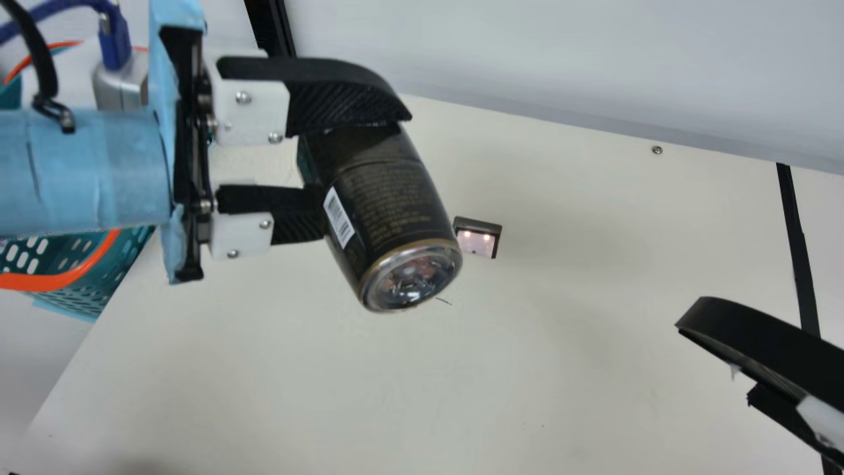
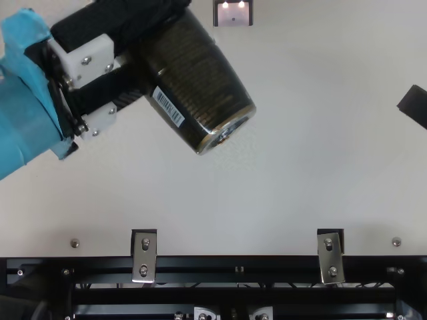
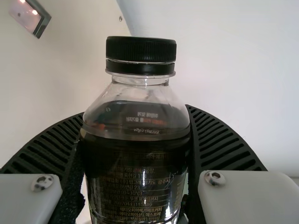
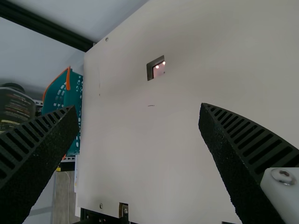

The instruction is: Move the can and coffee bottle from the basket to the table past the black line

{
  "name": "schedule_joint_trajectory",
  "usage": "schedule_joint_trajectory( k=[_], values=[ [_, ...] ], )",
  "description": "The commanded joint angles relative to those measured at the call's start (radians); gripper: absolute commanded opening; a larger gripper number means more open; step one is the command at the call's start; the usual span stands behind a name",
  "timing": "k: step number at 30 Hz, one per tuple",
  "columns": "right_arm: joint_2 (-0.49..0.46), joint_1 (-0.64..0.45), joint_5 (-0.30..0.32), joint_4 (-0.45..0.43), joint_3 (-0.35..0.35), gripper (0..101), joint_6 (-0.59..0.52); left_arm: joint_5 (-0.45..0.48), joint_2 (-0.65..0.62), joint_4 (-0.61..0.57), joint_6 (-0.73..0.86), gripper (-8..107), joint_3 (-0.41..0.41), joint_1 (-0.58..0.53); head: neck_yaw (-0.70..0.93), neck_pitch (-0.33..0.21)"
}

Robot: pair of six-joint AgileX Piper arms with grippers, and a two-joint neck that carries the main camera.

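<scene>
A: You're working in what looks like a robotics lab, or maybe a workshop; I couldn't tell you which.

B: Your left arm [image 1: 79, 171] points that way, wrapped in blue tape, with a blue plug [image 1: 115, 43] in a silver housing [image 1: 122, 89] beside it.

A: And see your table [image 2: 300, 167] from the top: metal brackets [image 2: 144, 257] screwed down where its edge meets a black metal frame [image 2: 200, 262].

B: You've a black line [image 1: 798, 244] across that cream surface too, in the main view, and a dark upright post [image 1: 270, 26] behind. It's a test rig you've got there, more than kitchen furniture.
</scene>
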Motion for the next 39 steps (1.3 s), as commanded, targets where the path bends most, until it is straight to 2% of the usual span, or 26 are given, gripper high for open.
schedule_joint_trajectory(
  k=[1, 7, 8, 11, 16, 31, 36, 39],
  values=[
    [0.000, 0.000, 0.000, 0.000, 0.000, 101, 0.000, 0.030, 0.003, -0.193, 0.121, 10, 0.080, 0.029, -0.011, -0.004],
    [0.000, 0.000, 0.000, 0.000, 0.000, 101, 0.000, 0.087, 0.004, -0.349, 0.279, 10, 0.208, 0.062, -0.011, -0.004],
    [0.000, 0.000, 0.000, 0.000, 0.000, 101, 0.000, 0.076, 0.002, -0.263, 0.208, 10, 0.159, 0.059, -0.011, -0.004],
    [0.000, 0.000, 0.000, 0.000, 0.000, 101, 0.000, 0.085, 0.002, -0.335, 0.269, 10, 0.205, 0.059, -0.011, -0.004],
    [0.004, 0.004, -0.002, 0.008, 0.001, 101, 0.003, 0.083, 0.002, -0.348, 0.280, 10, 0.205, 0.059, -0.011, -0.004],
    [0.100, 0.107, -0.002, 0.277, 0.045, 101, 0.099, 0.083, 0.002, -0.350, 0.280, 10, 0.205, 0.059, -0.011, -0.004],
    [0.129, 0.165, -0.003, 0.327, 0.054, 101, 0.134, 0.083, 0.002, -0.350, 0.280, 10, 0.205, 0.059, -0.011, -0.004],
    [0.143, 0.226, -0.027, 0.339, 0.059, 101, 0.160, 0.083, 0.002, -0.350, 0.280, 10, 0.205, 0.059, -0.011, -0.004]
  ],
)
